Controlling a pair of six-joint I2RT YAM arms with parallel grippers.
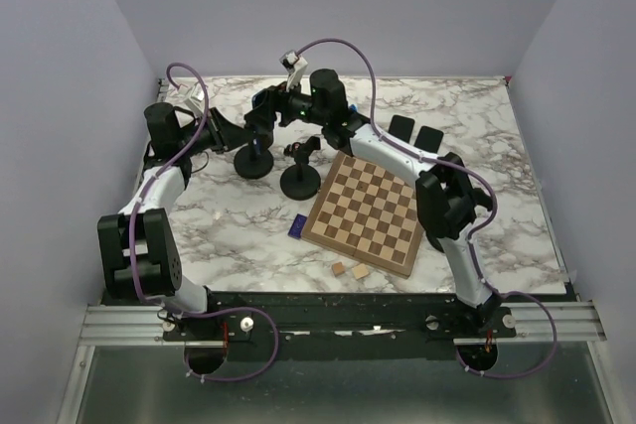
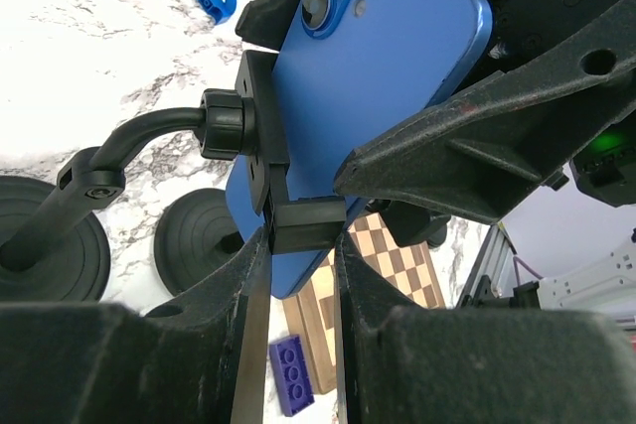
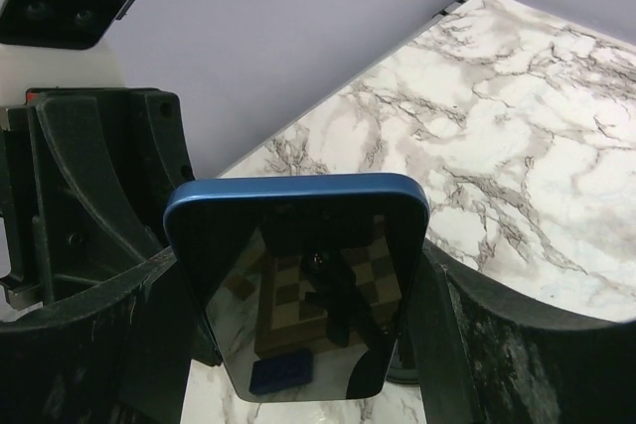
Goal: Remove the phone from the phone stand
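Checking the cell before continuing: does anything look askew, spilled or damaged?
Nothing looks spilled or damaged. The phone sits tilted in the phone stand, with the right gripper closed on its edges and the left gripper closed on the stand. The chessboard, the blue brick and the small wooden blocks lie skewed to the table edges.

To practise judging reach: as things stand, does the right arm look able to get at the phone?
Likely yes: the right end effector straddles the phone, one finger at each side edge, nothing between.
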